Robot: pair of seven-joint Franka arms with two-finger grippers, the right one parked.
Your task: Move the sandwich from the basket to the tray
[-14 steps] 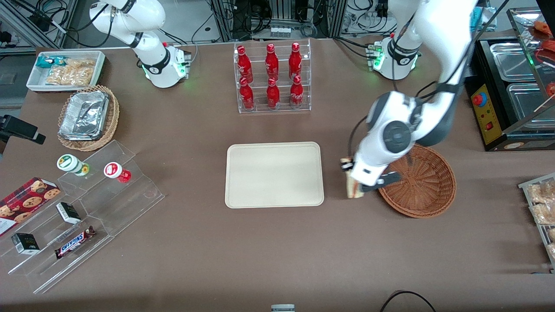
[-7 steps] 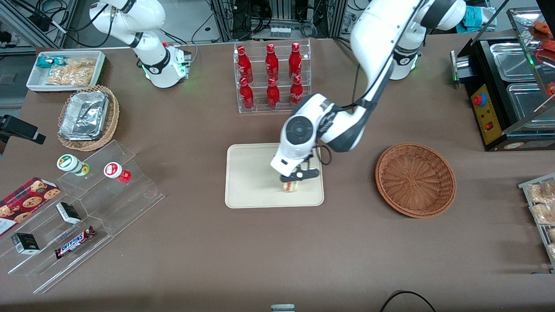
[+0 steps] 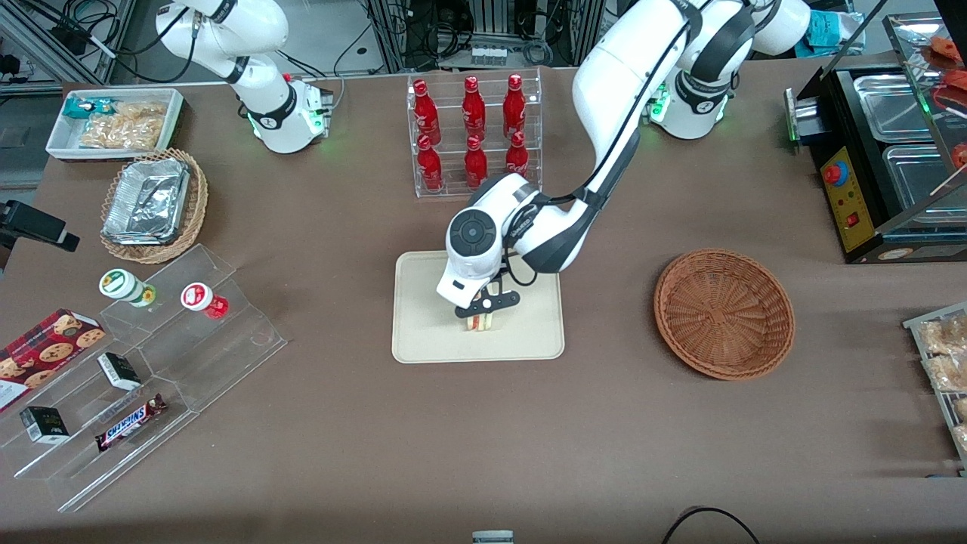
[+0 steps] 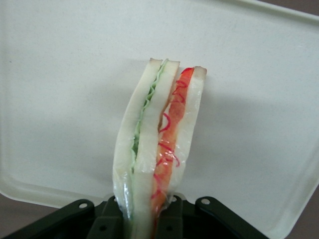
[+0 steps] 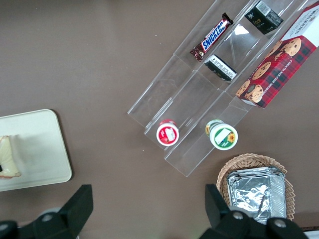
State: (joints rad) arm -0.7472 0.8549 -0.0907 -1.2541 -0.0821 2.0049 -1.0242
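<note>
Over the cream tray [image 3: 423,332], left arm's gripper [image 3: 479,320] clamped on the sandwich [image 3: 477,323], wedge held on edge, green and red filling visible along the cut side [image 4: 158,144]. Cannot tell whether its lower tip touches the tray surface. Wicker basket [image 3: 724,313] sits empty, toward the working arm's end. Carry looks done; release and retreat left.

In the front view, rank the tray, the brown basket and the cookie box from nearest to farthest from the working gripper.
The gripper holds the sandwich.
1. Tray: directly beneath it.
2. Basket: toward the working arm's end.
3. Cookie box: at the parked arm's end.
</note>
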